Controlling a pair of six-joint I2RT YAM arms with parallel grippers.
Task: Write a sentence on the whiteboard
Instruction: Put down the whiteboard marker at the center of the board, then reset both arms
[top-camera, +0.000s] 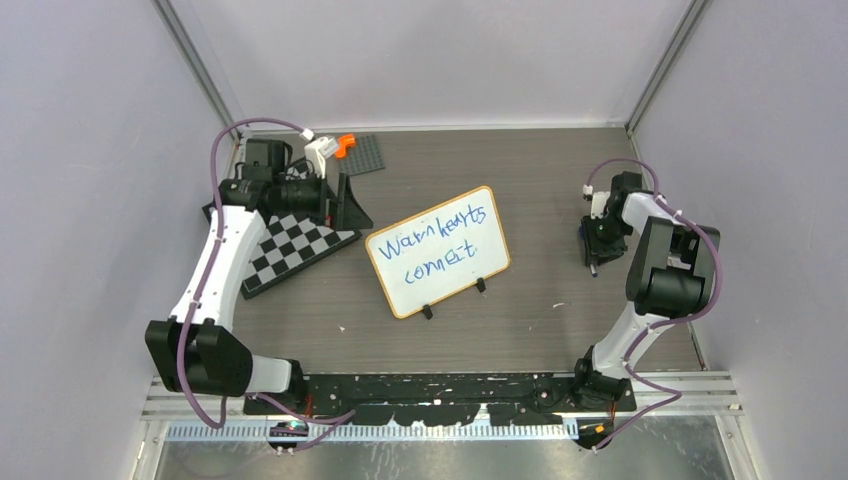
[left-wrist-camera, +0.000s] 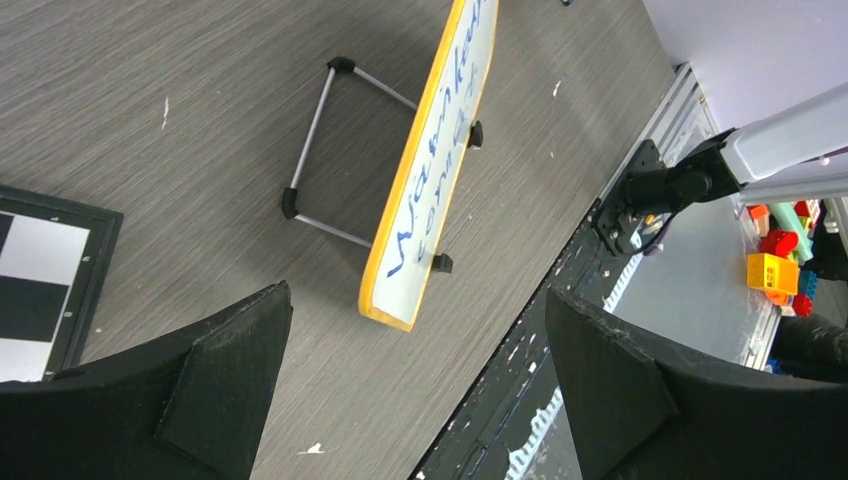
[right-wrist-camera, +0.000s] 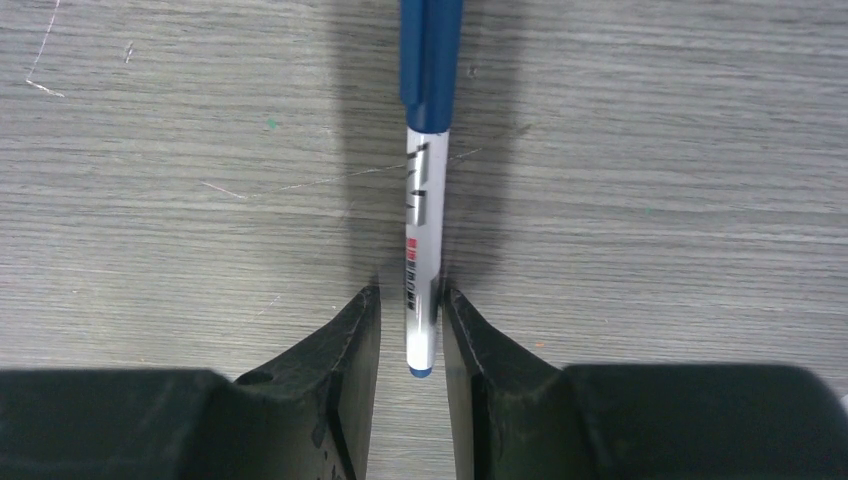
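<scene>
**A:** The small glossy whiteboard (top-camera: 438, 251) with the yellow-orange rim stands tilted on its thin wire stand (left-wrist-camera: 320, 150), mid grey wood-grain surface (top-camera: 520, 320). The blue handwritten sentence (top-camera: 437, 243) runs across it in two lines, "Warm hearts connect" as near as I can read.

**B:** So the writing looks done?

**A:** I'd say so. The right gripper (right-wrist-camera: 410, 300) is low over the surface, well apart from the board. Its fingers straddle the tail of a white marker pen with a blue cap (right-wrist-camera: 425, 200). One finger touches the barrel and a dark sliver shows on the other side, so the grip is slack and opening.

**B:** And the left?

**A:** The left gripper (left-wrist-camera: 418, 295) has its fingers spread wide, holding nothing, by the black-and-white checkered board (top-camera: 295, 250).

**B:** Next?

**A:** Probably parting with the pen. That calls for lifting straight off so it doesn't roll.
</scene>
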